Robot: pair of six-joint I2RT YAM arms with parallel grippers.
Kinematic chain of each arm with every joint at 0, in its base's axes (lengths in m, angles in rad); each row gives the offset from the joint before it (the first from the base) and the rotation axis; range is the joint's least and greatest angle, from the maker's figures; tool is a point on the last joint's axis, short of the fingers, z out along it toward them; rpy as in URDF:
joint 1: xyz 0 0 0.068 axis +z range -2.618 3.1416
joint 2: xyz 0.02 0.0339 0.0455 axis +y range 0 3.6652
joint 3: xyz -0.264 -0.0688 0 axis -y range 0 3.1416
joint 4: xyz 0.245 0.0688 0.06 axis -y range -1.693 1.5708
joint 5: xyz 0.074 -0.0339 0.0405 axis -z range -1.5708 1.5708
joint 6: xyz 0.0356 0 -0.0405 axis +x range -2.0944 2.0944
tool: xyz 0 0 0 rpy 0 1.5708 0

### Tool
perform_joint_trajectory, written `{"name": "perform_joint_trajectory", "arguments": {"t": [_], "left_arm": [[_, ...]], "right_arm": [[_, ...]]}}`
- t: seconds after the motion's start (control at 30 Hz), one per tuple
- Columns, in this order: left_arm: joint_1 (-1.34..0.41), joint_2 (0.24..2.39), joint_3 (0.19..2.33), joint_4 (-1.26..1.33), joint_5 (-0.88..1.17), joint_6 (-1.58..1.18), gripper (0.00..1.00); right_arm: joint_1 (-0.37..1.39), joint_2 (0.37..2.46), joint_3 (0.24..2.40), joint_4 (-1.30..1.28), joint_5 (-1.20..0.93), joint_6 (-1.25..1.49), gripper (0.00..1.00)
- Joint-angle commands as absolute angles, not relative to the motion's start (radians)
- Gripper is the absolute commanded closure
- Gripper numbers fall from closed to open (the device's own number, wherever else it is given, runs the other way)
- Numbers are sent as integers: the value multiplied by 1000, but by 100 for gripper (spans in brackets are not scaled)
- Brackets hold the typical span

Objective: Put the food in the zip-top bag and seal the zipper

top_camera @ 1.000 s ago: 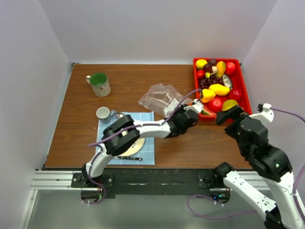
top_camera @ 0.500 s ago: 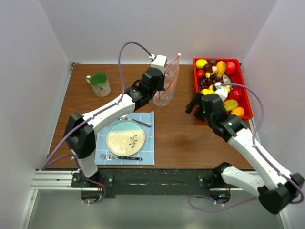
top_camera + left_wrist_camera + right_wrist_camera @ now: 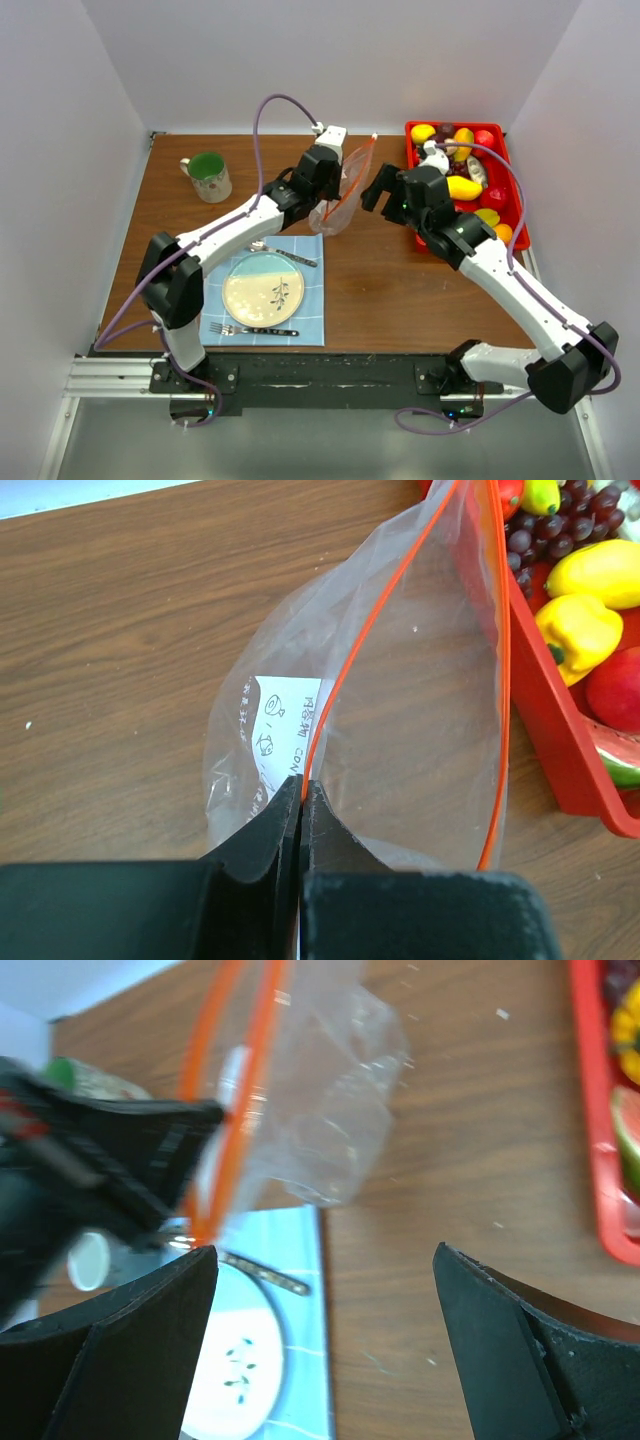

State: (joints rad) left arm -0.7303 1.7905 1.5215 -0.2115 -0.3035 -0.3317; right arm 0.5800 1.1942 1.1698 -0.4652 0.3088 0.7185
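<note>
On your brown wooden desk point(image 3: 400, 290) between pale walls point(image 3: 330, 60), your left claw point(image 3: 302, 785) pinches the clear crinkly bag point(image 3: 420, 700) by its orange-red zipper point(image 3: 504, 640) beside the red tray point(image 3: 516, 195) of glossy toy food point(image 3: 462, 187), while your right claw point(image 3: 325, 1250) gapes wide.

white walls point(image 3: 330, 60) on three sides | brown wood-grain table point(image 3: 400, 300) | metal rail point(image 3: 110, 378) at near edge | even light
</note>
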Motion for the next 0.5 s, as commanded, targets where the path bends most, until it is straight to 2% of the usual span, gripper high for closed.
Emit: {"name": "perform_joint_trajectory", "arguments": {"t": [0.0,0.33,0.43,0.47], "left_arm": [[-724,1744,1543,-235,-327,-333,100],[-709,1706,1566,-273,-356,-333,100],[-687,1684,1574,-298,-389,-336,100],[-684,1681,1578,-310,-406,-336,100]], "right_arm": [[615,1242,1250,-410,327,693,6],[612,1529,1453,-443,360,646,5],[591,1552,1425,-414,344,655,14],[583,1560,1422,-413,338,657,27]]}}
